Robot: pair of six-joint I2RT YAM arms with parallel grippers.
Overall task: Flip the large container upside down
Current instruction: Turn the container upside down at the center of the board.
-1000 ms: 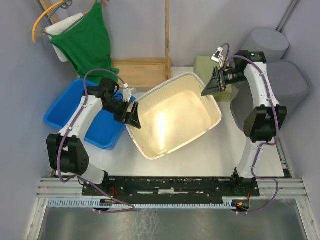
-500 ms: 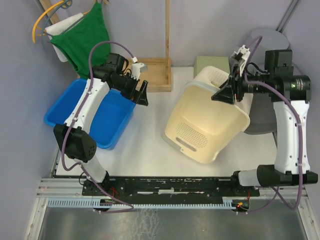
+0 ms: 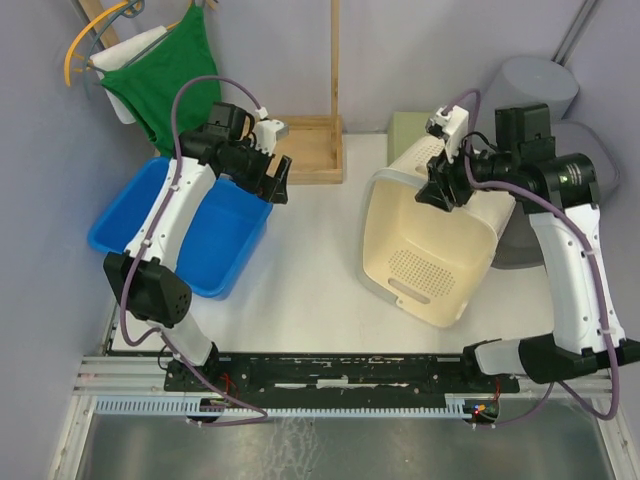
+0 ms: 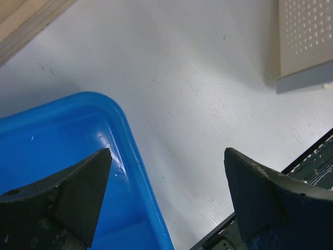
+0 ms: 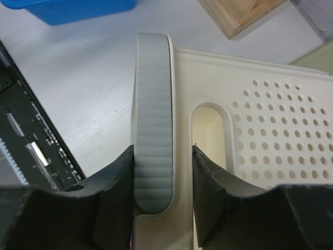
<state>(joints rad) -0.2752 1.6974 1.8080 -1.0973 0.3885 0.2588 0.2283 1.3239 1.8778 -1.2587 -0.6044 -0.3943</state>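
R gripper (image 5: 158,172) pinches the grey rim of the container (image 3: 430,250), just beside the handle slot in its far end wall; fingers are pressed on both sides of the rim. The container is tipped on its side on the R half of the counter (image 3: 300,290), close to the R edge. Its rim faces L and its lower end wall, w/ perforations and slot, faces down to the counter. It's not upside down yet.

Vs 1 s ago: it sat upright, mouth up, at counter centre w/ both grippers at its rim. It's now off centre, shifted R and rolled over.

Vs 0.5 s ago: it's more upright on its side, and the rim line is now approx parallel to the L edge. R gripper has come a bit L.

L gripper (image 3: 274,180) is spread wide and holds nothing. It was already open at the 1 s frame and has barely moved since 0.5 s ago. It hangs over the bin (image 4: 62,151) corner toward the far-L part of the counter, well apart from the container.
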